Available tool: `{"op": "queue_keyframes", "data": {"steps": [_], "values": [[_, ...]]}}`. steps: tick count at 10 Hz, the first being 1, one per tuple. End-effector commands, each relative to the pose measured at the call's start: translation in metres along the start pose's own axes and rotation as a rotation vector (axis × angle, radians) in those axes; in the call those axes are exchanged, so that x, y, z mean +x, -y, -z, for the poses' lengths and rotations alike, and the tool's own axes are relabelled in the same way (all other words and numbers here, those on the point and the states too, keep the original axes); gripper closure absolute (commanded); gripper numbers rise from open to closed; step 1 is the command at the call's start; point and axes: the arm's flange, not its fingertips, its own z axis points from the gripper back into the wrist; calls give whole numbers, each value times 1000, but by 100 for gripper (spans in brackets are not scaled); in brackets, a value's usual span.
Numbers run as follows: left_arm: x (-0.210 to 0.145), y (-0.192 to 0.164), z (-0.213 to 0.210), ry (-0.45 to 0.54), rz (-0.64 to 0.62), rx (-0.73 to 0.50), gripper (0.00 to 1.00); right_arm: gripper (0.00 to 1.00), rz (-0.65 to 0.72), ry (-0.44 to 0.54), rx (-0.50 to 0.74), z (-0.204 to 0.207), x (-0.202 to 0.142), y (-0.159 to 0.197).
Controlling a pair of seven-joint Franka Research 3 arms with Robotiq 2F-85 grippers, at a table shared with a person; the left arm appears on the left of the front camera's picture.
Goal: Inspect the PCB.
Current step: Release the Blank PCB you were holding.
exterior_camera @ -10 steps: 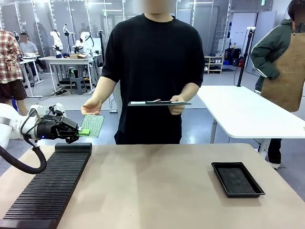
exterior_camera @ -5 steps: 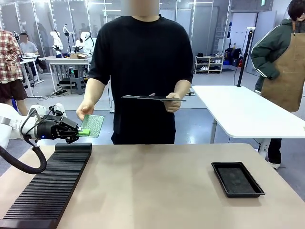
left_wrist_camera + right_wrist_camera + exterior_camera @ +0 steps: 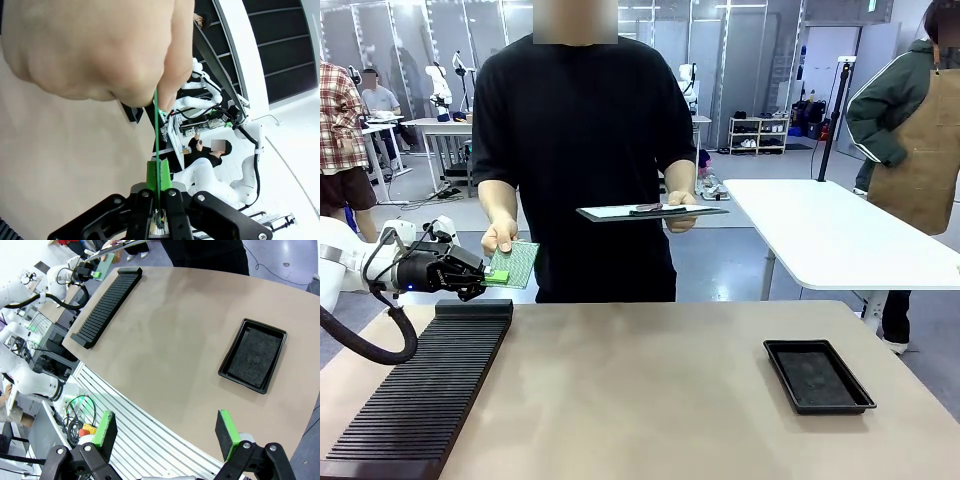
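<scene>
Green pads [image 3: 107, 426] of the right end effector [image 3: 166, 430] stood wide apart with nothing between them, hanging over the near edge of the beige tabletop [image 3: 640, 390].

On the tabletop lay a long black ribbed rack [image 3: 420, 390] to the left and a shallow black rectangular tray [image 3: 780, 374] to the right, well apart.

Past the rack's far end, the left end effector [image 3: 492, 277] was clamped fully on the near edge of the thin green rectangular PCB [image 3: 518, 262]. The board was in the air, roughly level. In the left wrist view it ran edge-on [image 3: 156, 135] from the pads up into the person's hand [image 3: 95, 50].

That hand [image 3: 498, 238] pinched the far edge, so the board was gripped from both ends. The person's other hand carried a flat grey clipboard with white paper [image 3: 650, 211].

Risks, as judged:
- A pull by the hand against the clamped pads could flex the thin board or drag the pads across it.
- A release before the pinch was firm could drop it. I could not tell whether tabletop or floor lay beneath.
- The other hand was busy, so no catch was likely.
- An arm move with both ends gripped could twist the board.
</scene>
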Motion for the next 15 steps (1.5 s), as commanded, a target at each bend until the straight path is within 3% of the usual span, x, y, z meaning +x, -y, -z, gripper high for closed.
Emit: {"op": "queue_keyframes", "data": {"steps": [1, 6, 7, 8, 9, 10, 11, 12, 13, 15], "values": [[0, 1, 0, -7, 1, 1, 97, 0, -7, -2, 5, 0, -2, 0], [0, 1, 0, -7, 1, 1, 97, 0, -7, -2, 5, 0, -2, 0], [0, 0, 0, 0, 0, 0, 65, 0, -7, -2, 5, 0, -2, 0], [0, 2, 0, -5, 3, -13, 67, 0, -7, -2, 5, 0, -2, 0], [0, 2, -1, -1, 0, -15, 35, 0, -7, -2, 5, 0, -2, 0], [0, 3, 0, -8, 1, -20, 38, 0, -7, -2, 5, 0, -2, 0], [1, 4, 1, -16, 4, -24, 6, 0, -7, -2, 5, 0, -2, 0], [0, 4, 1, -21, 5, -25, 9, 0, -7, -2, 5, 0, -2, 0], [0, 5, 0, -21, 4, -22, 0, 0, -7, -2, 5, 0, -2, 0], [-1, 5, -1, -17, 1, -17, 0, 0, -7, -2, 5, 0, -2, 0]]}}
